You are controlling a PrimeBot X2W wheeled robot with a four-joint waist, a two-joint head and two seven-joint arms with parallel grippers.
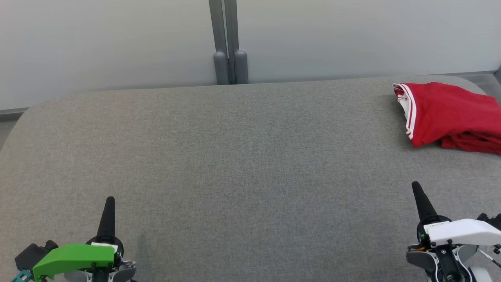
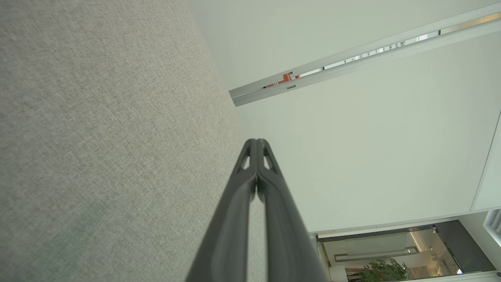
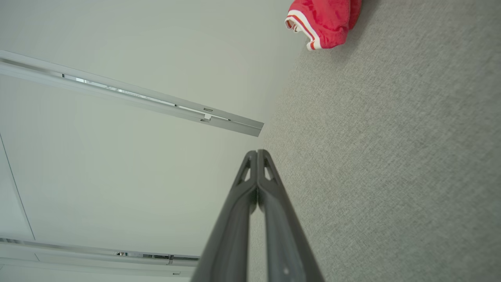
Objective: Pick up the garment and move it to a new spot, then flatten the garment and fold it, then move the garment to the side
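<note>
The garment (image 1: 454,115) is red with white-striped trim and lies folded in a compact bundle at the far right of the grey table (image 1: 235,156). The right wrist view catches its striped edge, the garment (image 3: 323,19), at the top. My left gripper (image 1: 109,200) hovers at the lower left, shut and empty, far from the garment. Its fingers (image 2: 256,141) press together in the left wrist view. My right gripper (image 1: 415,185) is at the lower right, shut and empty, well in front of the garment. In its own wrist view the gripper (image 3: 256,152) has its jaws closed.
A pale wall with a grey vertical post (image 1: 229,43) stands behind the table. The table's far edge is rounded at both corners. The garment reaches the right border of the head view.
</note>
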